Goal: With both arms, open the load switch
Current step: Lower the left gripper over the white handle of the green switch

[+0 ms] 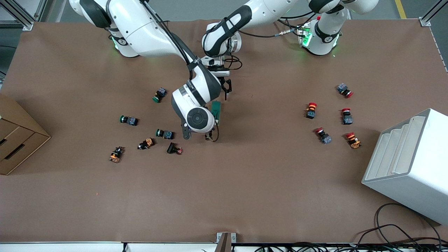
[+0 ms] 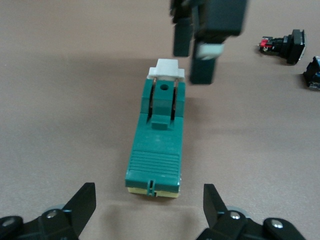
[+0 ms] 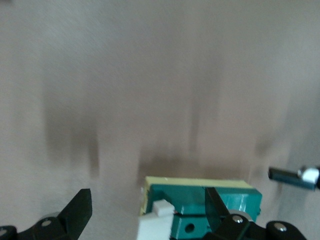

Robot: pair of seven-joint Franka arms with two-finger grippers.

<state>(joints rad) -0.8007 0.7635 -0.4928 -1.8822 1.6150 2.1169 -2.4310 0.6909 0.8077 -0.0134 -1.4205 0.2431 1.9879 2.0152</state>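
Note:
The load switch (image 1: 217,110) lies flat mid-table, a dark green block on a pale yellow base, its white lever (image 2: 167,68) at the end nearer the front camera. My left gripper (image 1: 226,87) hangs low at the switch's opposite end. In the left wrist view it (image 2: 149,200) is open, with the switch (image 2: 156,135) just ahead of its fingertips and not between them. My right gripper (image 1: 211,134) is over the lever end. It (image 3: 147,207) is open too, with the lever (image 3: 155,225) between its fingers and one finger (image 3: 216,205) in front of the green body (image 3: 200,202).
Green-capped buttons (image 1: 159,95) and other small buttons (image 1: 146,144) lie toward the right arm's end. Red-capped buttons (image 1: 311,110) lie toward the left arm's end. A cardboard box (image 1: 17,140) and a white rack (image 1: 409,164) stand at the table's two ends.

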